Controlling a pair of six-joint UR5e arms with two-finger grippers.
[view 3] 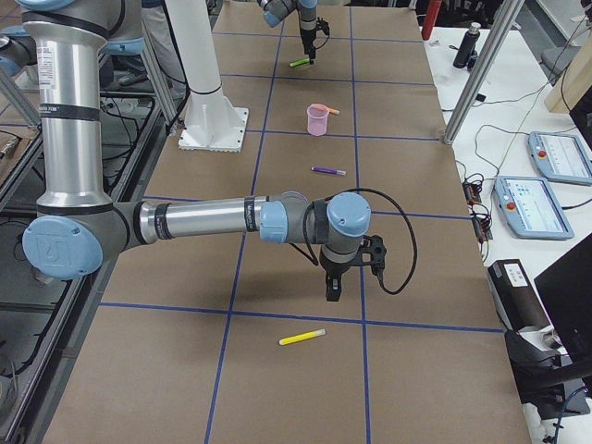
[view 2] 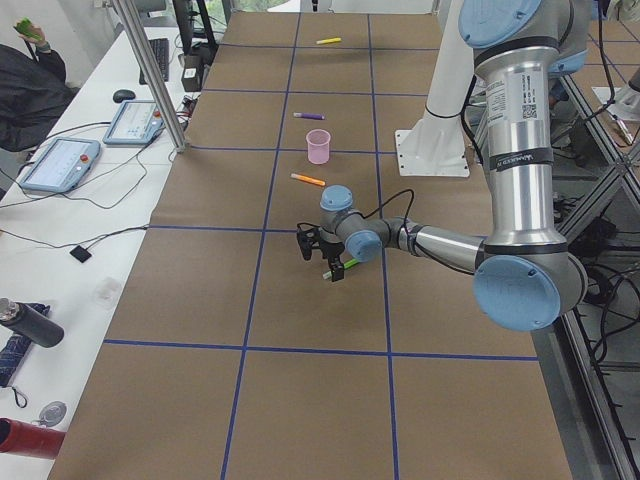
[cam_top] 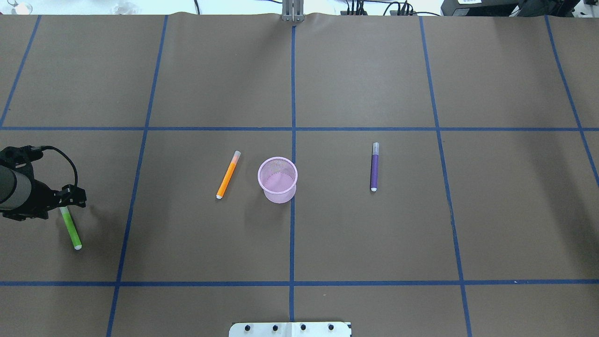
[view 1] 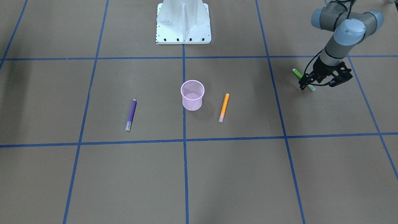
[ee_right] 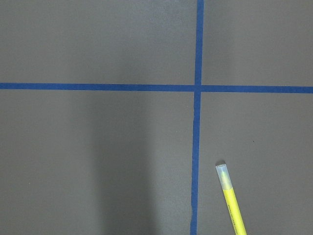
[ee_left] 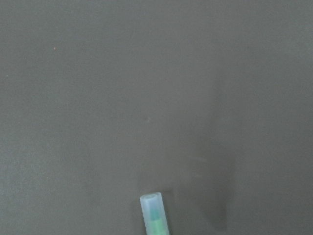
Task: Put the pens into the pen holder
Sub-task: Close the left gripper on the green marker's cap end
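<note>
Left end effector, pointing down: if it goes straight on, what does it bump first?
Probably the green pen, lying under the left end effector; otherwise the table. Depth is unclear.

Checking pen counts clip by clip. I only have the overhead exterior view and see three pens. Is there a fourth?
Observer: Yes. A yellow pen lies flat on the table in the exterior right view.
Operator: And the right arm?
Observer: The right gripper points down beside that pen, apart from it.
Operator: Anything more on the left side?
Observer: In the left wrist view, the green pen shows its pale cap end at the bottom edge. I cannot tell whether it is gripped.
</note>
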